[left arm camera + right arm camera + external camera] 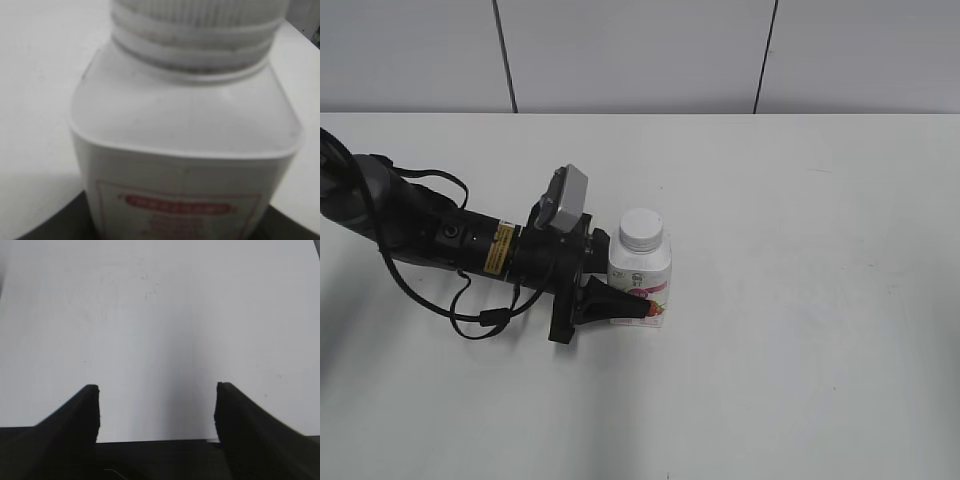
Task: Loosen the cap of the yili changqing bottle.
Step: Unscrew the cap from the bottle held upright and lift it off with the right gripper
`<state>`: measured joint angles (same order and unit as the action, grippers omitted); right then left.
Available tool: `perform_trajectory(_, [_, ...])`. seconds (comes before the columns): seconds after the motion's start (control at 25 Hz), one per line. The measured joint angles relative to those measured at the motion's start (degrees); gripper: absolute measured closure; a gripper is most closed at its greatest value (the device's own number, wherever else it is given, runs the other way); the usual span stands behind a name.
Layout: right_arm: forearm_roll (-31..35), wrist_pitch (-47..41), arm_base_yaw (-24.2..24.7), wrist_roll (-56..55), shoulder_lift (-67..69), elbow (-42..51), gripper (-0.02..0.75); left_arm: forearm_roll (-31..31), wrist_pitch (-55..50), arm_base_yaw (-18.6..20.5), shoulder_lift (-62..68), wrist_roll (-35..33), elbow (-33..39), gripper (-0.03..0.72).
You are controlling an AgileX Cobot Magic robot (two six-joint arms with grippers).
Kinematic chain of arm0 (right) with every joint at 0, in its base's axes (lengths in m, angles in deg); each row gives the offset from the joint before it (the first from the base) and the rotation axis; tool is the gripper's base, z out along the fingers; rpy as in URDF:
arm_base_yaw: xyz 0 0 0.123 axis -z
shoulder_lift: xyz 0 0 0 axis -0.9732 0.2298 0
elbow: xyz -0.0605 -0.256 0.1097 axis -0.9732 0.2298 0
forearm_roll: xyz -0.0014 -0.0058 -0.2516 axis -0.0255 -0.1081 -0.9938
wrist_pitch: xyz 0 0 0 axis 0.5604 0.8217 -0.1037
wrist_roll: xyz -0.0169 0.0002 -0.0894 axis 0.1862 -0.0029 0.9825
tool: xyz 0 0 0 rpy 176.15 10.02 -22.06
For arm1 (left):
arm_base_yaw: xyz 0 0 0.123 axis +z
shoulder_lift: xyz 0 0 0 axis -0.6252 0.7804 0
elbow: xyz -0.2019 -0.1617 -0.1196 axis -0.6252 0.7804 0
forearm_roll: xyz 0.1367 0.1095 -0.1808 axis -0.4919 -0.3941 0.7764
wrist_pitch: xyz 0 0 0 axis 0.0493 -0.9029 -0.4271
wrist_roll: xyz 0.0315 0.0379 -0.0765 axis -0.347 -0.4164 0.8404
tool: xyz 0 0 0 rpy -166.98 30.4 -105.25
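Left arm (430, 228) lies low, reaching in from the left edge toward centre, forearm near horizontal, grey wrist camera housing on top. Left gripper (638, 290) closed around the yili changqing bottle (640, 275), near finger (612, 304) across its lower front (far finger hidden). Right gripper (157, 410): fingers spread wide apart, nothing between them; right arm outside the exterior view.

cap (641, 229): white, ribbed side | yili changqing bottle (640, 280): white body, red-pink label with small logo | table (800, 300): plain white | left gripper (620, 300): black | left arm (440, 230): black, yellow sticker | wrist camera (566, 198): grey | right gripper (157, 412): black fingers
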<state>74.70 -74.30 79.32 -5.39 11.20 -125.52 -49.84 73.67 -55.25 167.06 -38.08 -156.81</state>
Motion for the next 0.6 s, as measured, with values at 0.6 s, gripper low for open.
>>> perform_trajectory(0.6, [9.79,-6.19,0.00,-9.82,48.77,-30.89,0.195,0.00,0.16,0.00,0.00,0.00,0.00,0.321])
